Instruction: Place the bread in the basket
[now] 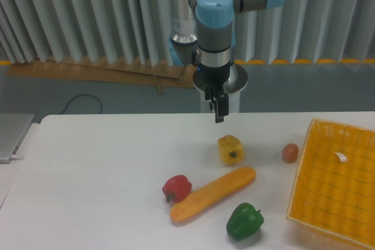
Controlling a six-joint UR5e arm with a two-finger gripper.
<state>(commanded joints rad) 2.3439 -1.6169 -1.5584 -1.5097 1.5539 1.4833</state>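
The bread (213, 194) is a long orange-yellow loaf lying diagonally on the white table, between a red pepper and a green pepper. The basket (335, 185) is a large yellow woven one at the right edge, with a small white tag inside. My gripper (218, 114) hangs above the table's far side, just behind the yellow bell pepper and well above and behind the bread. Its fingers point down, with nothing held; the gap between them can't be read from this side.
A yellow bell pepper (230, 149) sits just behind the bread. A red pepper (177, 187) lies at the loaf's left end and a green pepper (244, 221) near its front. A small brown egg-like item (290, 153) rests beside the basket. A grey laptop (12, 134) is at far left.
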